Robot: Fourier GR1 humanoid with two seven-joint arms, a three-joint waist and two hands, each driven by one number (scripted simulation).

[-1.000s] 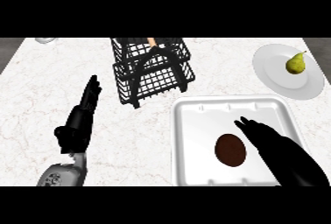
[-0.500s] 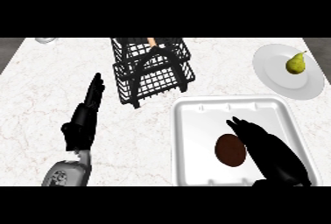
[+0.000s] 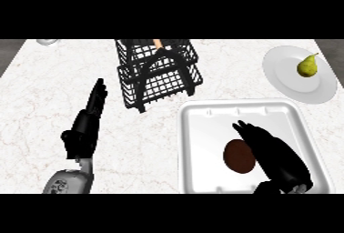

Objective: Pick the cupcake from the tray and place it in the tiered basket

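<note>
Fingers (image 3: 245, 129) on the right hand (image 3: 275, 157) look fairly straight and relaxed, stretched out over the white tray (image 3: 201, 136), holding nothing as far as I can see. That hand sits just beside the cupcake (image 3: 236, 156), covering its right edge a bit, so I honestly can't tell if it's touching or just hovering above it.

Cupcake itself is a dark brown oval lying in the lower middle of the tray, not lifted.

Up and to the left of the tray is the tiered basket (image 3: 158, 75), black wire, standing on the marble counter (image 3: 40, 100). Something orange-ish pokes out at its top, too small to make out.

Over on the left side, the left hand (image 3: 84, 127) is resting open with fingers straight and pointing up the view, well apart from both basket and tray.

Top right corner has a white plate (image 3: 289, 77) with a yellow-green pear (image 3: 308, 66) on it, upright-ish, near the tray's far corner.
</note>
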